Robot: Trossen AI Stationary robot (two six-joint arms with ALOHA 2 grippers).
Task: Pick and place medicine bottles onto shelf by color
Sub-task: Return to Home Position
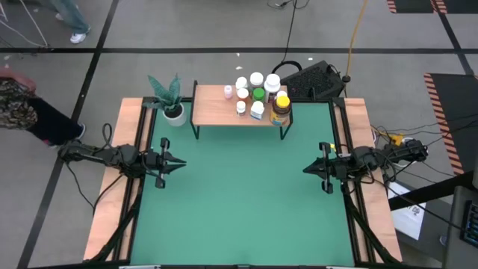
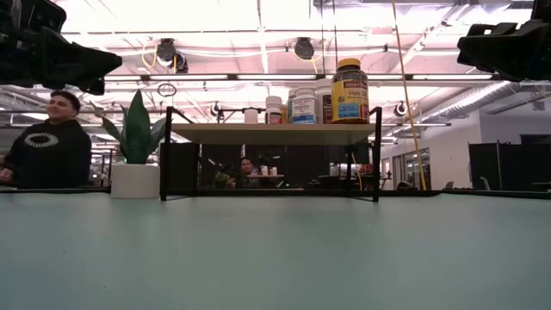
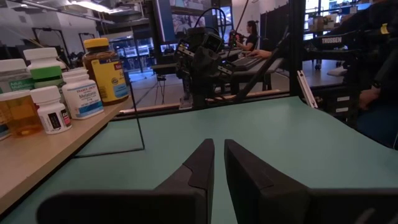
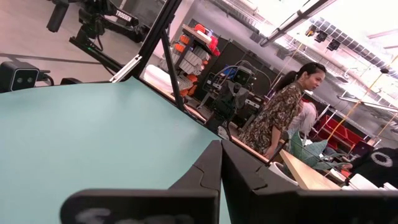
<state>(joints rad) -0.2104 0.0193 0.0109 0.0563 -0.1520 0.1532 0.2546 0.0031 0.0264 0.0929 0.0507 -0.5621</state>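
Bottles point(image 1: 258, 94) on shelf point(image 1: 213, 112) — left fingers point(image 3: 200, 165), right fingers point(image 4: 205, 168) well apart, closed

White medicine bottle point(image 3: 83, 94), up on the shelf, reads "Melatonin"; black frame point(image 3: 331, 40) beyond it reads "Trossen".

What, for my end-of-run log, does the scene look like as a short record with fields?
shelf: at the table's far edge, beside the potted plant
medicine bottles: clustered on the shelf, from its middle to its right end
amber bottle: yellow cap, at the cluster's right end
left gripper: shut, empty, above the green table, left side
right gripper: shut, empty, above the table's right side
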